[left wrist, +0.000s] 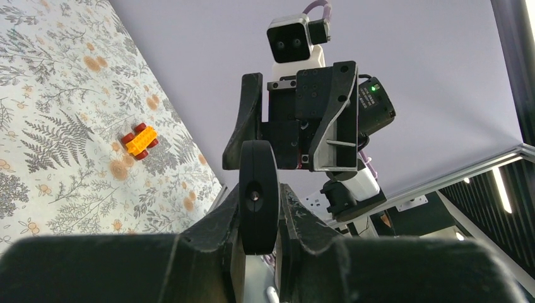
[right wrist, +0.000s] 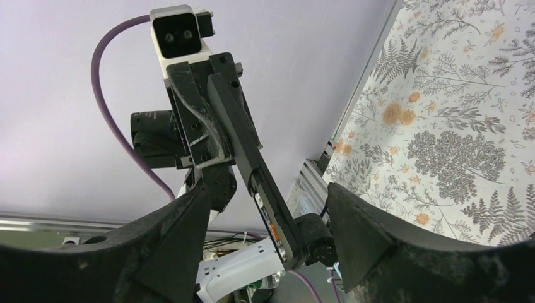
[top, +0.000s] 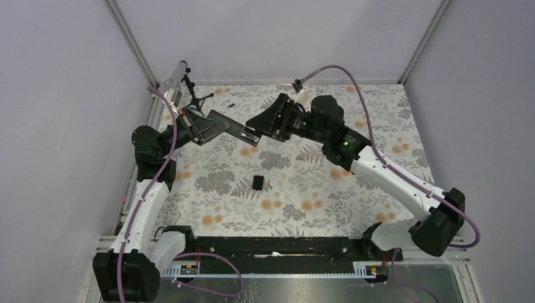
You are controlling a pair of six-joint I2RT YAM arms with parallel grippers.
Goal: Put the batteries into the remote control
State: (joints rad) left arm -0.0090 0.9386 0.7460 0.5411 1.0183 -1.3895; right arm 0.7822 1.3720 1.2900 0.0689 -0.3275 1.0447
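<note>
- left gripper (left wrist: 257,211) clamped tight on the remote control (top: 233,126) — hold it level
- right gripper (right wrist: 268,202) wide open, empty — should close on the remote's free end and take it over from the left gripper

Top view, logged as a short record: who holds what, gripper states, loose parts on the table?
remote: lifted off the table, between the two arms
left gripper: shut on remote
right gripper: open, fingers either side of the remote's free end, not clamped
cover: flat on the table, apart from both arms
small dark bit: on the table beyond the remote, maybe a battery, too small to tell
tripod: far left corner
toy car: on the table, untouched
</note>
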